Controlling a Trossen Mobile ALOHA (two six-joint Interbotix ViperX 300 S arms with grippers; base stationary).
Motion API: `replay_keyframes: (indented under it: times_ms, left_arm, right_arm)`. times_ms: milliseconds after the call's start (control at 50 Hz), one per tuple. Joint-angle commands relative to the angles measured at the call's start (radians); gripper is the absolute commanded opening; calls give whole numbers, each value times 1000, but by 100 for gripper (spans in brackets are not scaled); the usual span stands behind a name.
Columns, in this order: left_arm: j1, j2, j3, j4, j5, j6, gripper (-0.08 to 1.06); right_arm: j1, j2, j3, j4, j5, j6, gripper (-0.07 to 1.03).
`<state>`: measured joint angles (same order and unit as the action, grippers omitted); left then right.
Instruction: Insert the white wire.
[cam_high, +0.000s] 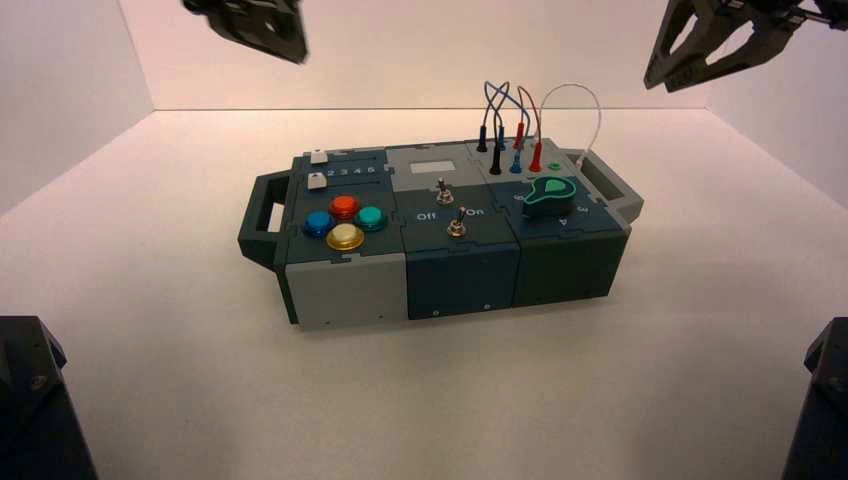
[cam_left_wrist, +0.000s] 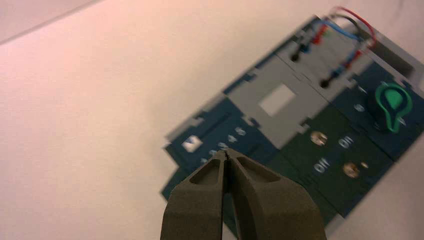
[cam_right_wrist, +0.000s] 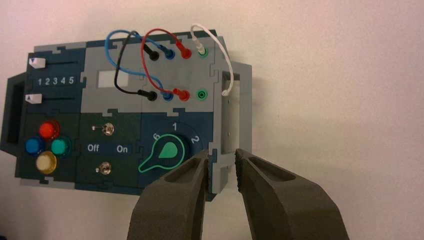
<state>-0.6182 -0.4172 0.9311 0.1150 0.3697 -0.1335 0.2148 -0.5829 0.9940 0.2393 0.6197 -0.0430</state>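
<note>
1. Dark arm parts (cam_high: 32, 405) are filling the high view's two lower corners, cut off by its edges.

2. At the top of that view I'm seeing only part of my left hand (cam_high: 262, 30), moving above and beyond the box's left side; its fingers are pressing together, clenched on nothing.

3. My right hand (cam_right_wrist: 223, 156) is hovering above and beyond the box's right side, its upper part cut off; it's released, fingers apart with nothing between them. In its wrist view, one finger is covering part of the box's front right area.

4. I'm finding the white wire (cam_right_wrist: 231, 66) at the box (cam_right_wrist: 111, 104)'s back right: one end is sitting in the farther green socket (cam_right_wrist: 202, 52), and the arch is running out past the side edge. Its loose end is hanging by the grey handle (cam_right_wrist: 245, 111), beside the nearer green socket (cam_right_wrist: 201, 94). I can't tell whether that end is touching the edge.

5. Red wires (cam_right_wrist: 145, 57) are standing just beside the white one, narrowing the room on that side; on the handle's outer side, the pale counter (cam_right_wrist: 325, 115) is spreading wide.
</note>
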Motion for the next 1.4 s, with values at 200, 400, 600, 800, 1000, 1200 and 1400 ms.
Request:
replay_keyframes:
  times_ms: [200,400,600,800,1000,1200,1400]
  left_arm:
    - [-109,103,-106,-114,101,-12,-3]
    - [-176,135,-124,-179,98,-21,-3]
    - [-216,160,-137,-184,86,-40,-3]
    - [-225,173,-138,-184,66,-52,-3]
    - [-225,176,-138,-186,49,-52,-3]
    - [-225,193,-138,-187,20,-52,-3]
    - [-225,210,-138,-187,14,-52,-3]
  right_arm:
    - [3,29,-46,5,-12,-2,32]
    - [3,66,-58,2,-23,-3,32]
    - [3,137,-77,2,-32,-3,32]
    - [3,181,-103,2,-57,-5,32]
    - [3,210,-107,2,-77,-9,44]
    - [3,245,-110,2,-83,-12,49]
    - [3,284,-121,3,-103,-15,49]
